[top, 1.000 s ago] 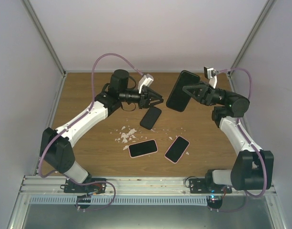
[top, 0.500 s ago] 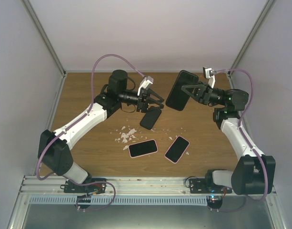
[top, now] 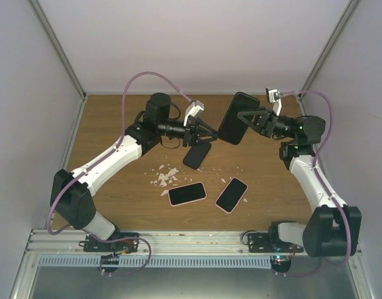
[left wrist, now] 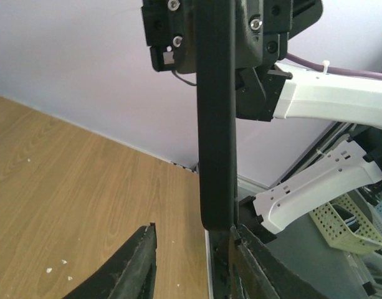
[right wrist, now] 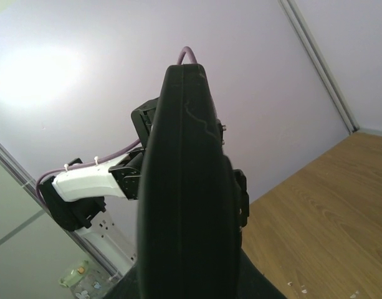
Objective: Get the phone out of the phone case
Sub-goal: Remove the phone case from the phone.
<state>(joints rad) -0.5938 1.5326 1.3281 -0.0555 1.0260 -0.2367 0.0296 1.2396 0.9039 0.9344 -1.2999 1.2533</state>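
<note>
A black phone in a black case point(top: 238, 118) is held up in the air over the back of the table by my right gripper point(top: 250, 119), which is shut on it. In the right wrist view the case point(right wrist: 187, 187) fills the middle, edge-on, and hides most of the gripper point(right wrist: 191, 283). My left gripper point(top: 210, 132) is open at the phone's lower left end. In the left wrist view the phone's edge point(left wrist: 215, 124) hangs just above and between the open jaws point(left wrist: 192, 232), close to the right finger point(left wrist: 247, 255). I cannot tell if it touches.
On the wooden table point(top: 116, 124) lie a black phone point(top: 197, 154) below the left gripper and two phones in pink cases point(top: 187, 193) point(top: 232, 194) nearer the front. White scraps point(top: 166, 176) lie to their left. Walls enclose the back and sides.
My left gripper has moved right and up to the held phone's lower end, still open. The right arm has shifted only slightly with the phone.
</note>
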